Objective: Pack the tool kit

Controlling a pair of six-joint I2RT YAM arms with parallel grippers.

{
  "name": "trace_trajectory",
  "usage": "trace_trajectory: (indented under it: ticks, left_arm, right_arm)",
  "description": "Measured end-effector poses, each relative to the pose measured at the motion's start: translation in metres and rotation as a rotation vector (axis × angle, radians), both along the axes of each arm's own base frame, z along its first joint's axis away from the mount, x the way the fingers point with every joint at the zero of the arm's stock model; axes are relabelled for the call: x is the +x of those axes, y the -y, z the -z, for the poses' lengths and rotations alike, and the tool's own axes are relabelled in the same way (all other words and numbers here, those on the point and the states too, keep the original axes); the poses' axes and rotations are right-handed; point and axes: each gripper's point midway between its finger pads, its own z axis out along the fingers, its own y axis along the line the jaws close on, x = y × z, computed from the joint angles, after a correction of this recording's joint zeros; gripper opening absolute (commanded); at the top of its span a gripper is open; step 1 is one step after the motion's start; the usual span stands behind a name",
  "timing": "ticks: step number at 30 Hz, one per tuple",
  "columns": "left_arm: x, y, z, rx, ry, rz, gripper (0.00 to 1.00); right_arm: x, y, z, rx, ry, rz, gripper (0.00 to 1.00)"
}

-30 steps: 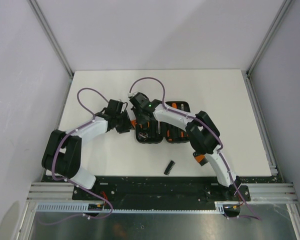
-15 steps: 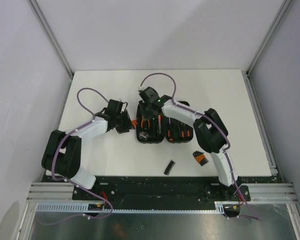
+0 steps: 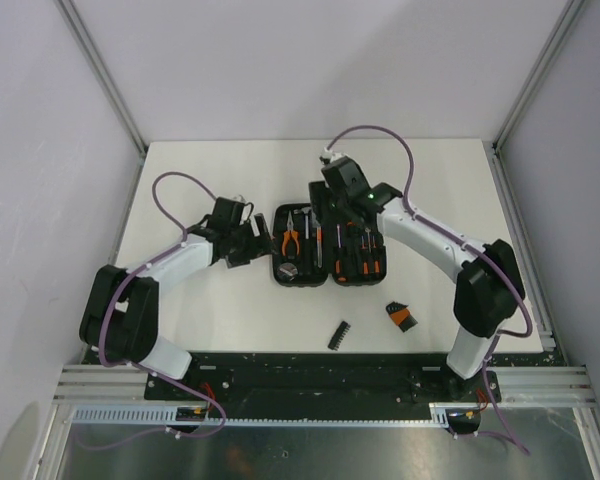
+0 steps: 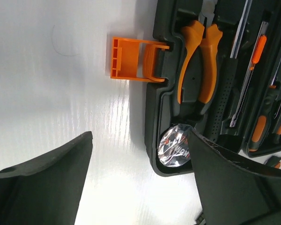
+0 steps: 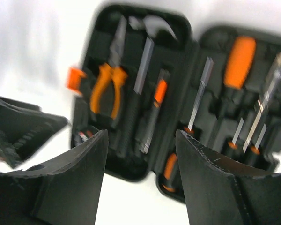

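Note:
The tool kit's black case (image 3: pixel 325 262) lies open mid-table, with its orange latch (image 4: pixel 131 60) sticking out on the left. Orange-handled pliers (image 4: pixel 199 61), a shiny tape roll (image 4: pixel 174 146), a hammer and screwdrivers (image 5: pixel 239 61) sit in its slots. My left gripper (image 4: pixel 139 140) is open beside the case's left edge, and its right finger overlaps the corner by the tape roll. My right gripper (image 5: pixel 140 136) hangs open above the case (image 5: pixel 145 93), holding nothing. In the top view the left gripper (image 3: pixel 252 244) is by the latch and the right gripper (image 3: pixel 323 203) is over the far edge.
A black bit strip (image 3: pixel 340 334) and a small black-and-orange piece (image 3: pixel 401 316) lie loose on the white table (image 3: pixel 200 310) near the front edge. Grey walls and metal rails (image 3: pixel 520 230) enclose the table.
The right arm has lifted and swung back to the right off the case's left half, and its jaws have opened. The left jaws have opened wide beside the latch.

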Motion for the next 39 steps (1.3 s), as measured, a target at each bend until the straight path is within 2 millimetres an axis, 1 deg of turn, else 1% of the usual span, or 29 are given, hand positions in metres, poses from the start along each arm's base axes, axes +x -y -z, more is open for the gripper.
trace_trajectory:
  ticks: [2,5,7,8,11,14,16,19,21,22,24,26,27,30,32,34,37,39]
  left_arm:
    - [-0.001,0.001,0.0,0.008,0.007,0.031,0.95]
    - [-0.004,0.007,-0.004,0.024,0.035,0.113,0.99]
    - [-0.009,0.019,-0.012,0.042,0.079,0.2,0.99]
    - [-0.014,0.028,-0.018,0.049,0.106,0.251,0.99]
    - [-0.039,0.065,-0.039,0.058,0.205,0.44,0.99]
    - [-0.074,0.107,-0.06,0.047,0.294,0.636,0.99]
    - [-0.091,0.126,-0.065,0.046,0.318,0.719,0.99]
    - [-0.108,0.154,-0.066,0.097,0.32,0.81,0.94]
    - [-0.116,0.177,-0.062,0.152,0.314,0.853,0.88]
    - [-0.119,0.184,-0.059,0.166,0.307,0.868,0.86]
    - [-0.128,0.195,-0.047,0.194,0.278,0.901,0.83]
    - [-0.139,0.2,-0.033,0.219,0.233,0.931,0.82]
    - [-0.146,0.201,-0.026,0.232,0.21,0.946,0.82]
    - [-0.162,0.203,-0.006,0.278,0.154,0.973,0.82]
    - [-0.174,0.206,0.008,0.31,0.112,0.988,0.83]
    - [-0.185,0.204,0.022,0.336,0.07,0.997,0.83]
    - [-0.2,0.2,0.036,0.369,0.019,1.013,0.8]
    - [-0.207,0.2,0.042,0.384,-0.004,1.022,0.75]
  right_arm:
    - [-0.016,0.018,0.02,-0.055,-0.046,0.016,0.66]
    - [-0.039,0.046,0.055,-0.138,-0.138,0.055,0.65]
    - [-0.048,0.066,0.07,-0.18,-0.192,0.105,0.65]
    - [-0.052,0.076,0.075,-0.196,-0.209,0.132,0.65]
    - [-0.055,0.104,0.072,-0.216,-0.218,0.214,0.66]
    - [-0.061,0.132,0.056,-0.207,-0.193,0.292,0.66]
    - [-0.066,0.147,0.048,-0.19,-0.181,0.332,0.66]
    - [-0.075,0.166,0.05,-0.17,-0.201,0.388,0.65]
    - [-0.081,0.187,0.06,-0.157,-0.242,0.452,0.65]
    - [-0.084,0.195,0.063,-0.157,-0.257,0.477,0.65]
    - [-0.088,0.212,0.067,-0.144,-0.285,0.532,0.65]
    - [-0.091,0.227,0.066,-0.13,-0.297,0.578,0.65]
    - [-0.093,0.231,0.064,-0.123,-0.297,0.589,0.65]
    - [-0.093,0.235,0.057,-0.101,-0.287,0.598,0.64]
    - [-0.093,0.238,0.056,-0.098,-0.289,0.598,0.64]
    - [-0.093,0.239,0.057,-0.097,-0.294,0.593,0.64]
    - [-0.094,0.24,0.059,-0.095,-0.302,0.583,0.64]
    - [-0.096,0.241,0.062,-0.097,-0.311,0.574,0.64]
